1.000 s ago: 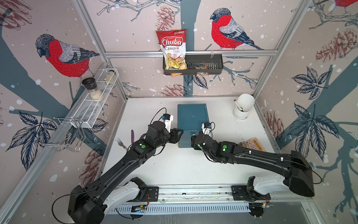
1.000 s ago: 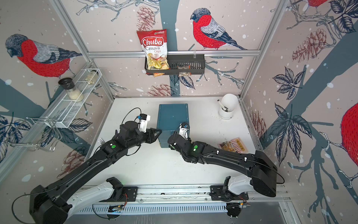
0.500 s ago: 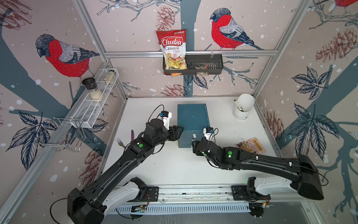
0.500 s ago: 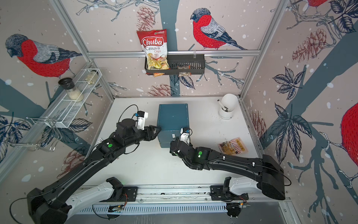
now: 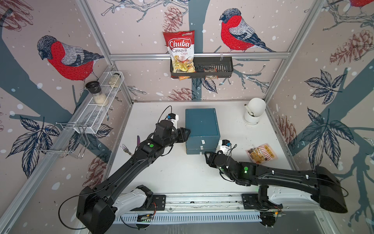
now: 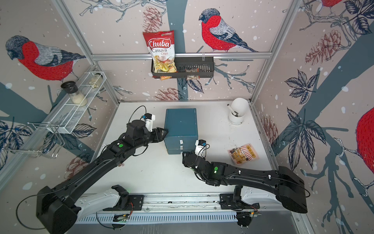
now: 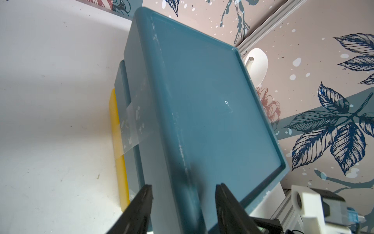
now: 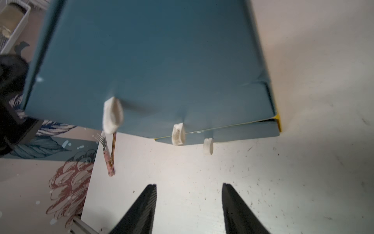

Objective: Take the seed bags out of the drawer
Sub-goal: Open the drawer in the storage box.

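Right end effector [image 8: 189, 188] backed off drawer unit [image 5: 202, 125] front, half-open, empty | left end effector [image 7: 183, 188] straddles unit edge, grip: can't tell | striped seed bag [image 5: 261, 153] on table [image 5: 182, 172]; others unseen, unit looks closed

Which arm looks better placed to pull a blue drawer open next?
Probably the right. The right pincer hangs open facing the white pull tabs on the front of the blue plastic drawer box; the left pincer straddles the box's upper side edge, away from the tabs.
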You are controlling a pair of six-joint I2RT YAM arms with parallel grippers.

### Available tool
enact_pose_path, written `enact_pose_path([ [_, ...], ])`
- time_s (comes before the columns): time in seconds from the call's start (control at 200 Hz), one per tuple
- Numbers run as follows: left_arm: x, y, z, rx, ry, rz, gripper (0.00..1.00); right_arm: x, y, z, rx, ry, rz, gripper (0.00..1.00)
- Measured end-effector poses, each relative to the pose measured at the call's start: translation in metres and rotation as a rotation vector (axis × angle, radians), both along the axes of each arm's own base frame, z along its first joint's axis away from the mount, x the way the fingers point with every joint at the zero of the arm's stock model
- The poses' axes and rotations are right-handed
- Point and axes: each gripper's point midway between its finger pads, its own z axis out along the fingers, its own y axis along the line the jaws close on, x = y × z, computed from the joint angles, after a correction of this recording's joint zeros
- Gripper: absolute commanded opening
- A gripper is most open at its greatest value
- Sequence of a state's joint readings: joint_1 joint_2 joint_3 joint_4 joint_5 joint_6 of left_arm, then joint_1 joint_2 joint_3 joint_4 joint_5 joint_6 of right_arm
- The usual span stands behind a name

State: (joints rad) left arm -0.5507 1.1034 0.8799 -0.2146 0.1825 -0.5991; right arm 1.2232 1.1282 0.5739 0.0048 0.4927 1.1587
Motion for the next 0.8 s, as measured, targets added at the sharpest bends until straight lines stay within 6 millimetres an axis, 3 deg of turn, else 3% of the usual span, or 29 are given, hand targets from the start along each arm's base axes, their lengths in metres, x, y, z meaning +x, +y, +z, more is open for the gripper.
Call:
enact_pose_path([
  [0.185, -0.002, 0.002, -0.005, -0.006, -0.005, 0.002, 0.51, 0.003, -0.006, -0.022, 0.100, 0.025, -0.001, 0.45],
  [0.44, -0.004, 0.003, -0.005, -0.015, -0.023, 0.001, 0.50, 0.005, 0.011, -0.010, 0.255, -0.013, 0.026, 0.42],
  [0.8, -0.007, 0.004, -0.004, -0.018, -0.045, -0.011, 0.51, 0.017, 0.024, -0.017, 0.307, -0.035, -0.005, 0.42],
])
